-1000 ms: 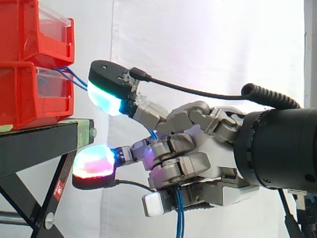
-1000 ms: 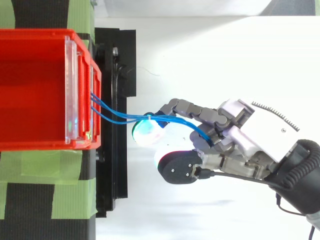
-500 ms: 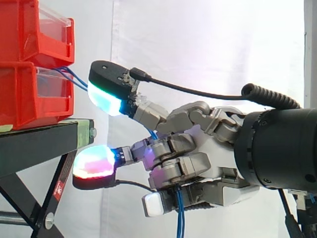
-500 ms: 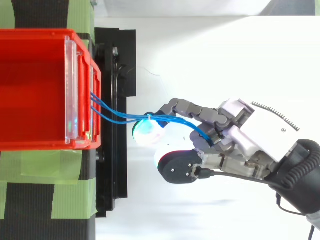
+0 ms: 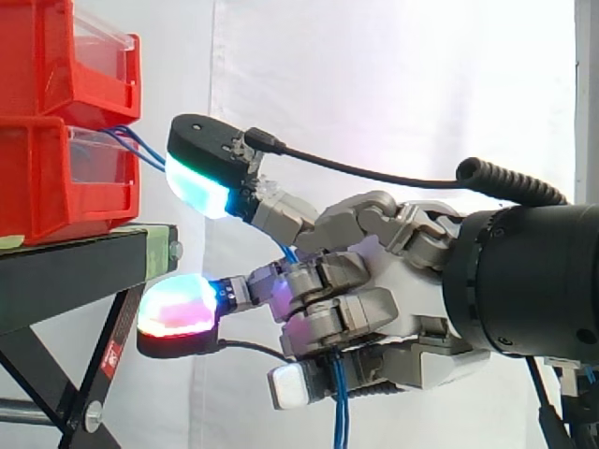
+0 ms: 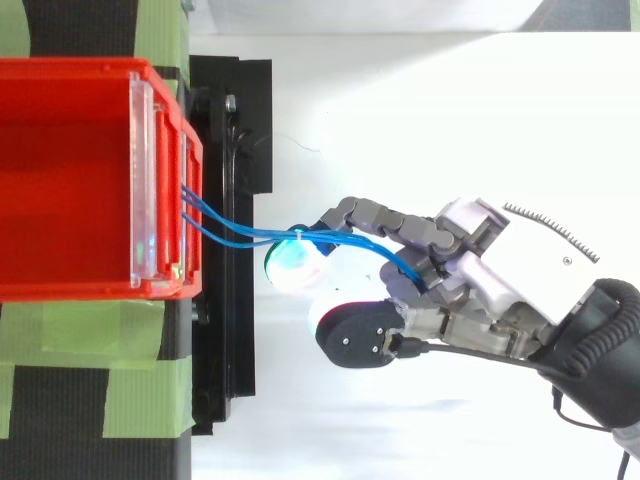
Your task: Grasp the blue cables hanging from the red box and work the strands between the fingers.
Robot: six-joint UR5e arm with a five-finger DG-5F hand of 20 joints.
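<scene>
Thin blue cables (image 6: 240, 235) leave the front of the lower red bin (image 5: 65, 182) and run right into my hand (image 5: 412, 309). In the top view they arc over a glowing cyan fingertip (image 6: 292, 262) and pass into the hand (image 6: 500, 270) between its fingers. In the side view the strands come out below the curled lower fingers and hang down (image 5: 339, 407). One finger with a cyan-green pad (image 5: 201, 187) reaches out high near the bin. Below it, another with a red-pink pad (image 5: 176, 309) points left. The hand is partly open around the cables.
Two red bins are stacked on a black stand (image 5: 75, 271), with the upper red bin (image 5: 65, 56) on top. Green tape strips (image 6: 60, 340) cover the stand's top. A white curtain hangs behind. To the right of the stand is open space.
</scene>
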